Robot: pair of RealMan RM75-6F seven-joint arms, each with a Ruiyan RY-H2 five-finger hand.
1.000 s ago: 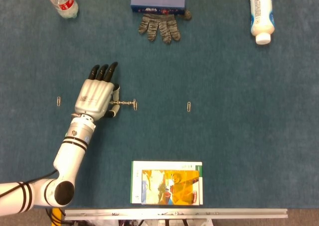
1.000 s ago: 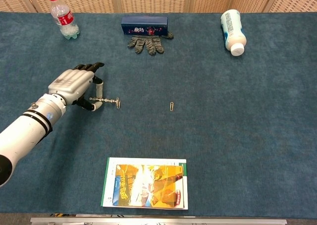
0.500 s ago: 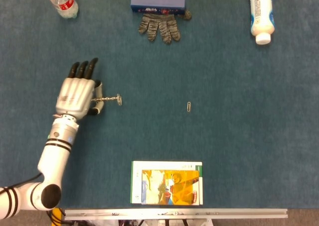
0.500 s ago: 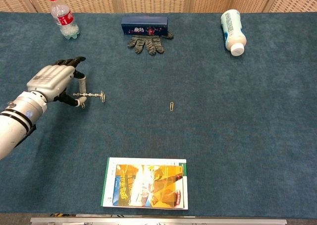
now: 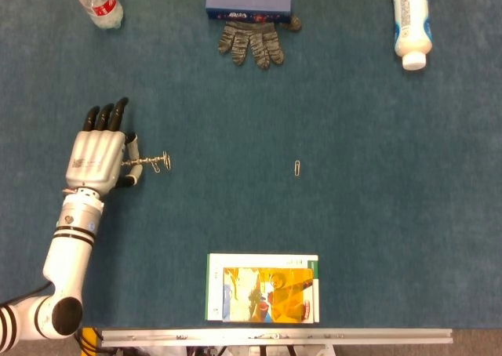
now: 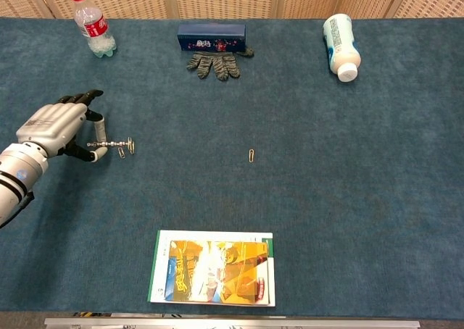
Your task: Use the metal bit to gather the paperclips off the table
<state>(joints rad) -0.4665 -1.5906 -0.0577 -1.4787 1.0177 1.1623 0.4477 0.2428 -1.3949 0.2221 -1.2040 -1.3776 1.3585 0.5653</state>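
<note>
Right now the left hand is over at the left side of the blue table, its thumb and a finger pinching the near end of the metal bit while the dark fingertips point away toward the far edge. That bit sticks out sideways toward the middle of the table, and two paperclips are hanging at its tip; the chest view shows the same clips dangling just off the end, so two look to be caught already. Another loose paperclip lies flat by itself near the middle of the table, well apart from the hand. The right hand shows in neither view. I would judge the job partly done, in the collecting stage: the next move seems to call for carrying the bit further to the left, keeping it level and low so the caught clips are not shaken off, then bringing the tip down to touch a loose clip there. None of the clutter, the water bottle, the glove, the white bottle or the booklet, lies in that path.
</note>
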